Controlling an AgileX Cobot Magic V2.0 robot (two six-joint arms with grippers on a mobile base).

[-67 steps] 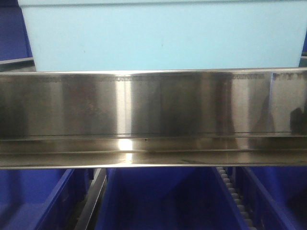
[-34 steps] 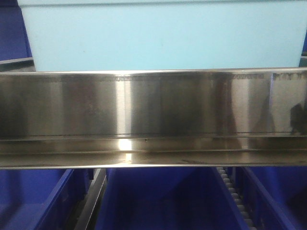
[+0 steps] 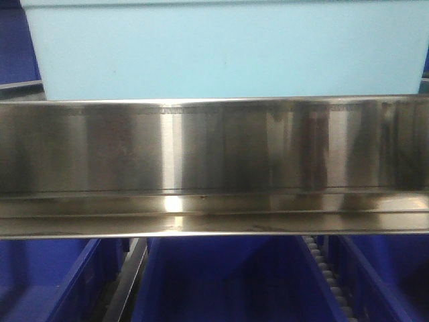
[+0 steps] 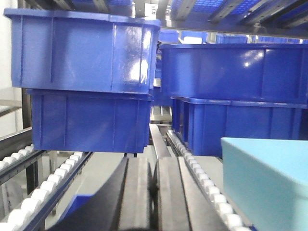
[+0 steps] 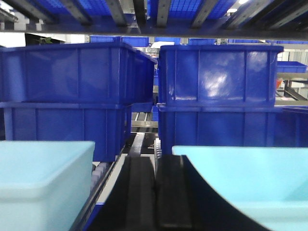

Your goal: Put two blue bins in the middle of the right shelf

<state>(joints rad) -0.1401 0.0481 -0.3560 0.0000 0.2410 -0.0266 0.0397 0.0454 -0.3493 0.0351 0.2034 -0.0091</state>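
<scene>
Two blue bins (image 5: 43,183) flank closed right jaws, ungripped; left jaws closed too

Front: steel front rail (image 3: 214,168) spans full width and bars straight entry. Above it, pale blue bin (image 3: 221,50) fills opening nearly edge to edge. Below, dark blue crates (image 3: 221,282) packed close, only roller track (image 3: 328,275) between. Right wrist: left bin (image 5: 43,183) and right bin (image 5: 250,178) flank narrow free channel. Crate stacks (image 5: 216,96) wall off far end, upper deck (image 5: 144,14) close overhead. Left wrist: slim gap between left stack (image 4: 86,86) and right stack (image 4: 236,96).
</scene>
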